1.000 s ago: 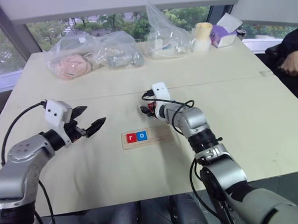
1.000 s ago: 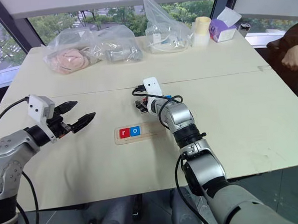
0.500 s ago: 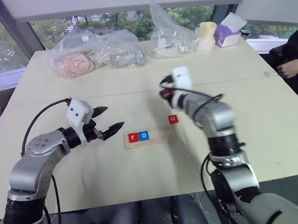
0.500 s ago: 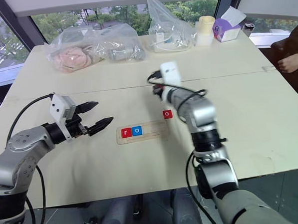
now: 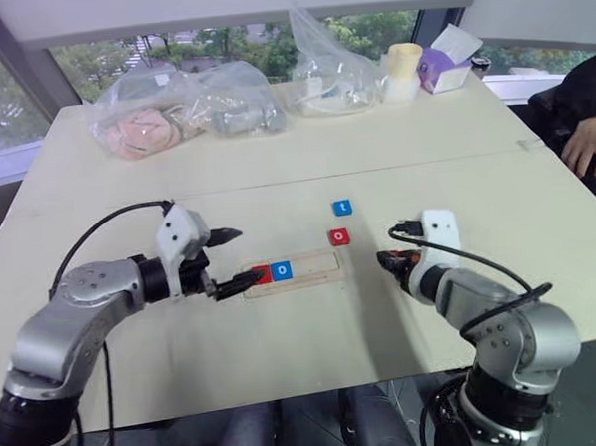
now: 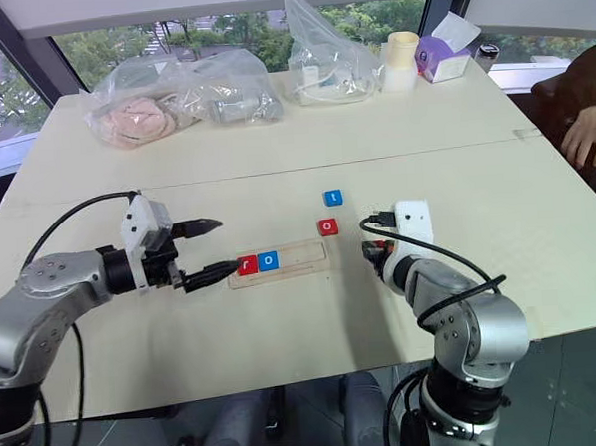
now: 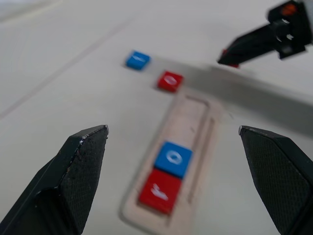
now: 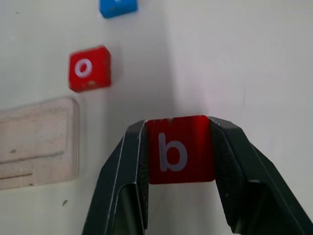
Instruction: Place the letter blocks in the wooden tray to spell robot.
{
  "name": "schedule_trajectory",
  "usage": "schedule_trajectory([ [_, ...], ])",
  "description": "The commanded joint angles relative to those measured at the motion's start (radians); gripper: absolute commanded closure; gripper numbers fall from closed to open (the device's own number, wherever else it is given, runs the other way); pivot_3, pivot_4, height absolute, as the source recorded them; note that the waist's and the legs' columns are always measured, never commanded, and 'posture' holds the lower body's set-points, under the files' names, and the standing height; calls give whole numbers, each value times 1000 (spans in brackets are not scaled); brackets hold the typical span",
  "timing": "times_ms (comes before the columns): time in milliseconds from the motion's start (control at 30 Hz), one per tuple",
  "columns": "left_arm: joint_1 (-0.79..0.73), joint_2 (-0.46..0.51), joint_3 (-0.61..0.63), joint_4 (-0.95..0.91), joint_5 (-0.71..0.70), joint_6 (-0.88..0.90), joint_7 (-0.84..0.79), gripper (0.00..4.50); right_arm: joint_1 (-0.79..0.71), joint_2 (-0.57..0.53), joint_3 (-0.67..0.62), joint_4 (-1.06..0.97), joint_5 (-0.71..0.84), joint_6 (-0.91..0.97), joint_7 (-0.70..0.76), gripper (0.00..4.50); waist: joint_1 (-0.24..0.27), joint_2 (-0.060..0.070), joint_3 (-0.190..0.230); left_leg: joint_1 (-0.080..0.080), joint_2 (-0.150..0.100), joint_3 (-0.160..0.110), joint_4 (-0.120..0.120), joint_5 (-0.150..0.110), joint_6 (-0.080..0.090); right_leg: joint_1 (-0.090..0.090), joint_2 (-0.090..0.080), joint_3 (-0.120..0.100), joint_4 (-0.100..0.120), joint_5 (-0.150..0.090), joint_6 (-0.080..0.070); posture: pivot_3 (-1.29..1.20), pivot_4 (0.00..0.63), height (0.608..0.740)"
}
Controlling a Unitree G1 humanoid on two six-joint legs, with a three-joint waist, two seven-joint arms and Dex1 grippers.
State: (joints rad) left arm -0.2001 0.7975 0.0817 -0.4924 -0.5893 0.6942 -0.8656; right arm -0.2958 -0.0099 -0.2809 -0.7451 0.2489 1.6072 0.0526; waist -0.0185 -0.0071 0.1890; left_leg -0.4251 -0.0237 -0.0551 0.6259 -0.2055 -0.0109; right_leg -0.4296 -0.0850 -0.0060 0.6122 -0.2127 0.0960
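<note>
Currently, two of the five letter blocks were seated in the wooden tray (image 5: 321, 274): a red r block (image 6: 246, 265) at its left end and a blue o block (image 6: 269, 260) touching it on the right, with the remaining three slots of the groove bare. The right gripper (image 8: 178, 156) had its jaws clamped on a red b block (image 8: 179, 148), one finger against each side face, the letter facing the wrist camera; it was positioned over bare table to the right of the tray, apart from it. A red o block (image 5: 339, 237) lay on the table just beyond the tray's right end, and a blue t block (image 5: 343, 208) lay a little farther back, near it. The left gripper (image 5: 232, 256) had its jaws spread wide and empty, with the lower fingertip close to the tray's left end beside the r block; whether it touched the tray could not be determined. By judgement, the task was under half complete: the b required seating third, followed by the second o and the t.
</note>
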Motion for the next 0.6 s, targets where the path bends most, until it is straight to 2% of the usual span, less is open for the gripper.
schedule_trajectory([
  [33,-22,10,0,-5,-8,-8,-20,0,22,64,-12,-42,7,7,-24,3320,3,0,0,0,0,-1,0,0,0,0,0,0,0,0,0,0,150,740],
  [267,-46,4,-6,22,1,-14,-11,0,46,105,13,-44,-1,7,-53,3320,2,0,0,-1,-1,0,-1,0,0,-1,-2,0,-1,0,0,0,150,740],
  [300,-41,12,-2,21,0,-12,-15,0,48,105,27,-42,1,7,-55,2279,2,0,0,-1,-1,0,-1,0,0,-1,-2,0,-1,0,0,0,150,740],
  [433,-29,43,12,40,7,-16,-37,0,16,35,67,-52,-16,7,-58,416,0,0,0,-1,0,0,-2,0,0,-2,-2,0,-1,0,0,0,150,740],
  [600,-23,79,12,72,23,-43,-76,0,-43,-78,31,-45,22,7,28,416,3,0,0,-1,-1,1,-2,0,0,-3,-3,0,-1,0,0,0,150,740],
])
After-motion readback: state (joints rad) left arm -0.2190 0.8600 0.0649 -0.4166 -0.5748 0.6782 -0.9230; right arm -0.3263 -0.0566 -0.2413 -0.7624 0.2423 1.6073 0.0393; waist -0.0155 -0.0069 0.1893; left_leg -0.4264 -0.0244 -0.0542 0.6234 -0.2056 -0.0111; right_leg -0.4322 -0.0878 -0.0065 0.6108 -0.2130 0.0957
